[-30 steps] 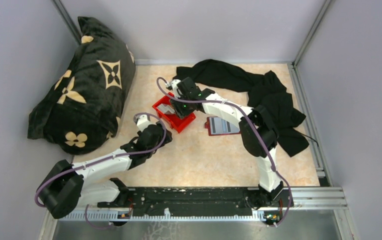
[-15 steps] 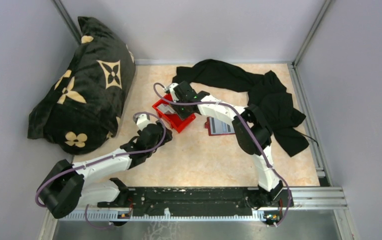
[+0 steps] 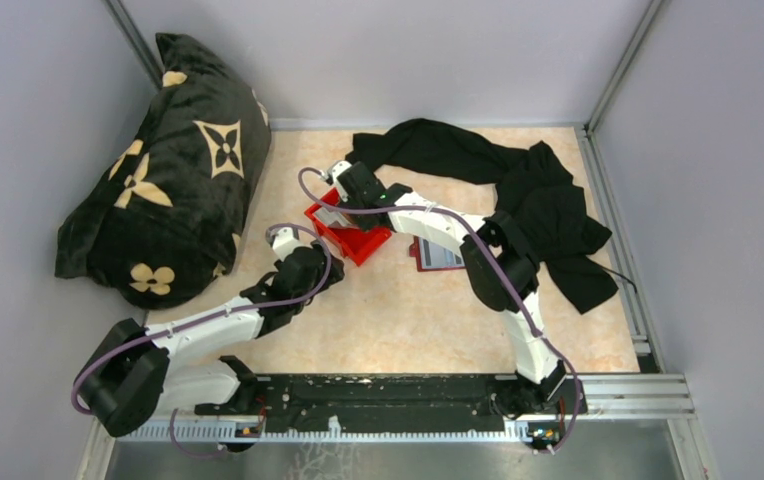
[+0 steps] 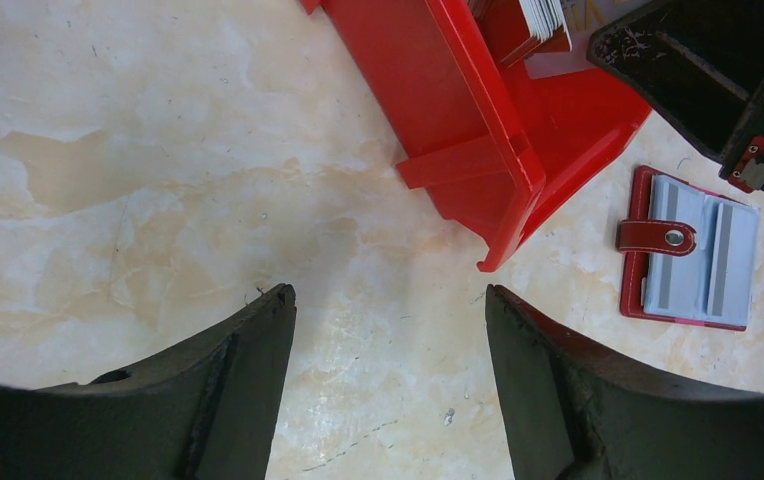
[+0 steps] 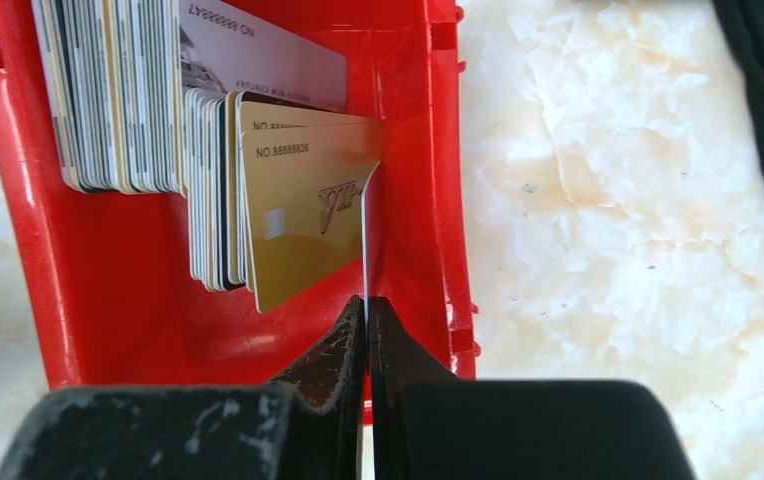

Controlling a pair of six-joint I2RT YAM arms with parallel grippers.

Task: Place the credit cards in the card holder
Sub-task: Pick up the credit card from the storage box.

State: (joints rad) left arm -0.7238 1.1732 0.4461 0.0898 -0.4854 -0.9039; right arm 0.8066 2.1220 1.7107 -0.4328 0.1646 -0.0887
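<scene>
A bright red bin (image 3: 363,245) holds several upright credit cards (image 5: 118,100), with a gold card (image 5: 303,210) at the front. My right gripper (image 5: 367,300) reaches into the bin and is shut on one thin card (image 5: 366,230), seen edge-on beside the bin's wall (image 5: 418,200). From above, that right gripper (image 3: 338,212) is over the bin's far end. The dark red card holder (image 3: 443,252) lies open on the table right of the bin, its grey pockets (image 4: 703,255) facing up. Just in front of the bin, my left gripper (image 4: 388,300) hovers open over bare table.
A black cloth (image 3: 518,185) lies crumpled at the back right, close behind the card holder. A large dark cushion with cream flower shapes (image 3: 163,180) fills the back left corner. Grey walls and metal rails enclose the table.
My right gripper has moved slightly lower into the red bin and closed its jaws on a card. The left arm has not moved.
</scene>
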